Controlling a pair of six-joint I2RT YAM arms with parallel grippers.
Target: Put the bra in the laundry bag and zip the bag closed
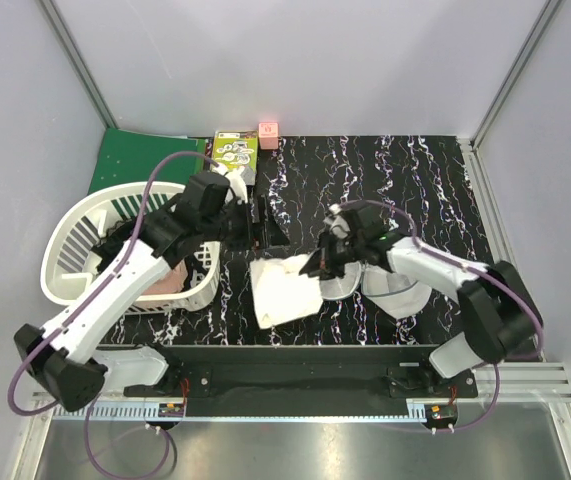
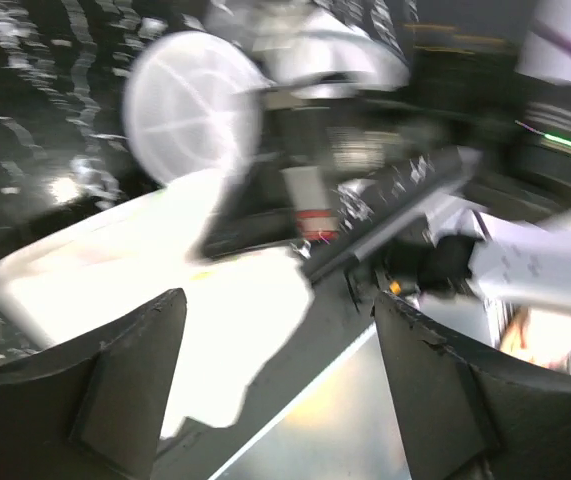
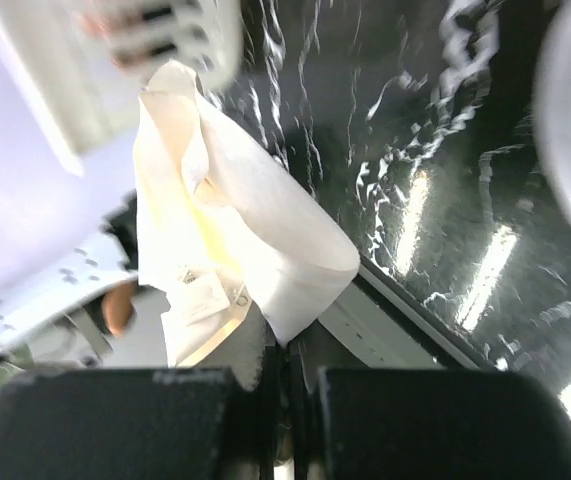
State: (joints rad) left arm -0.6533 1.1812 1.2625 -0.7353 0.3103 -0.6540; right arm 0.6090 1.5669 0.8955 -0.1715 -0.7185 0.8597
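The laundry bag (image 1: 397,292) lies on the black marbled table under my right arm, white and round. It lies open in two domed halves, which also show blurred in the left wrist view (image 2: 190,105). My right gripper (image 1: 321,264) is shut on the corner of a white cloth (image 1: 285,290) with a sewn label (image 3: 225,210) and holds it up just left of the bag. My left gripper (image 1: 265,228) is open and empty (image 2: 280,300), hovering beyond the cloth. I cannot pick out the black bra in any view.
A white slatted basket (image 1: 70,235) stands at the left with a pale pink garment (image 1: 165,285) inside, under my left arm. A green board (image 1: 130,160), a printed box (image 1: 235,152) and a small pink block (image 1: 267,130) sit at the back. Grey walls enclose the table.
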